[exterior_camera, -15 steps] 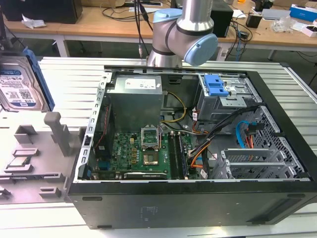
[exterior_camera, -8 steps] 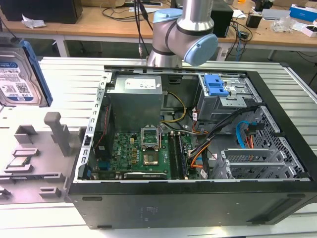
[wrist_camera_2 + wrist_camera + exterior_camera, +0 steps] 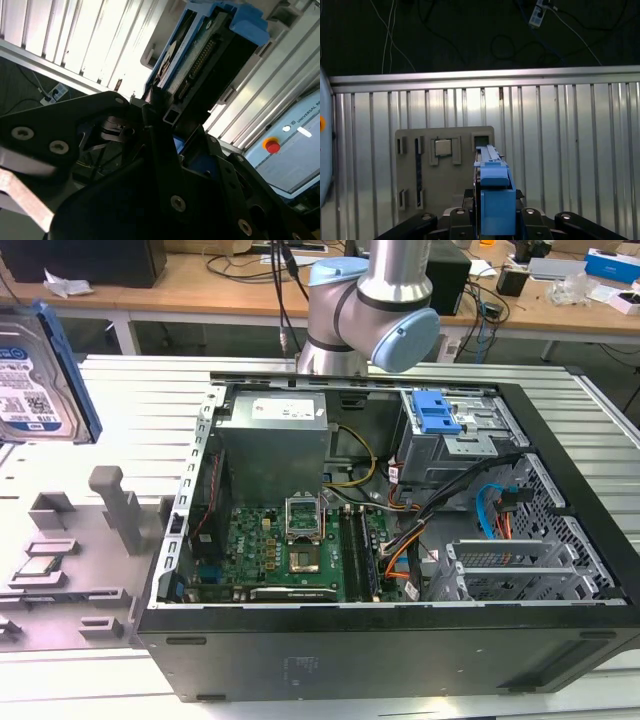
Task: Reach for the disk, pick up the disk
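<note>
Claw: the gripper [image 3: 159, 115] is closed narrow on the disk [image 3: 200, 60]. In the second wrist view you see a black finger [image 3: 152, 107] pressed to the drive's end, just beside the connector row.

Disk: you have it upright on edge, clear of the slatted worktop [image 3: 100, 680], near the worktop's edge at the exterior view's left. It hangs over the grey fixture plate [image 3: 60, 570], label face toward the exterior camera, blue caddy along one long side.

Surroundings:
- The open computer case [image 3: 400, 660] takes the middle of the worktop, well apart from the disk.
- Inside it are a power supply [image 3: 275, 435], a motherboard [image 3: 280, 550] and a blue drive-bay latch [image 3: 435, 412].
- The arm [image 3: 370, 310] stands behind the case's far wall.
- Grey posts [image 3: 115, 505] rise from the plate below the disk, near the case's side wall.

View notes:
- The first wrist view looks down the caddy's edge, with black gripper parts on both sides of it. A processor chip [image 3: 443, 147] sits in a pocket of the plate, just beside the disk's line. A power strip [image 3: 538, 15] lies on the floor past the worktop's edge.
- The second wrist view gives you a red button [image 3: 272, 146] on a pale blue pendant [image 3: 295, 155].
- The exterior view shows the label.
</note>
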Available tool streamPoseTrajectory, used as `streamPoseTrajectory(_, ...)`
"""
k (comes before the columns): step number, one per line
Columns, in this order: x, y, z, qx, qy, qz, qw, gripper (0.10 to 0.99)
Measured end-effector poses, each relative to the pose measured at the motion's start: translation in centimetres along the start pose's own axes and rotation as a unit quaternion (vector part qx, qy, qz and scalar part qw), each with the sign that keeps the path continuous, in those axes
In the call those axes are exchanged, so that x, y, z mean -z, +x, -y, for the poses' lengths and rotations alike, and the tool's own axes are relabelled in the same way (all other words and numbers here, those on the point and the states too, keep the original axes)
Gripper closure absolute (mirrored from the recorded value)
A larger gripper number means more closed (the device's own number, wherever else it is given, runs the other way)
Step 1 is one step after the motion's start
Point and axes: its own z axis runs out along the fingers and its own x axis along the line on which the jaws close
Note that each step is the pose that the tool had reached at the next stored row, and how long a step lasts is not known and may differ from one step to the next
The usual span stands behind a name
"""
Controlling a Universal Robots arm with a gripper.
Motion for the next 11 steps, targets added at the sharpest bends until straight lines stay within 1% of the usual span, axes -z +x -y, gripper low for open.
streamPoseTrajectory(3, 0.6, 0.0, 0.01, 0.0, 0.0, 0.0, 1.0, 0.718)
streamPoseTrajectory(4, 1.02, 0.0, 0.02, 0.0, 0.0, 0.0, 1.0, 0.718)
streamPoseTrajectory(5, 1.27, 0.0, 0.03, 0.0, 0.0, 0.0, 1.0, 0.718)
streamPoseTrajectory(11, 2.26, 0.0, 0.05, 0.0, 0.0, 0.0, 1.0, 0.718)
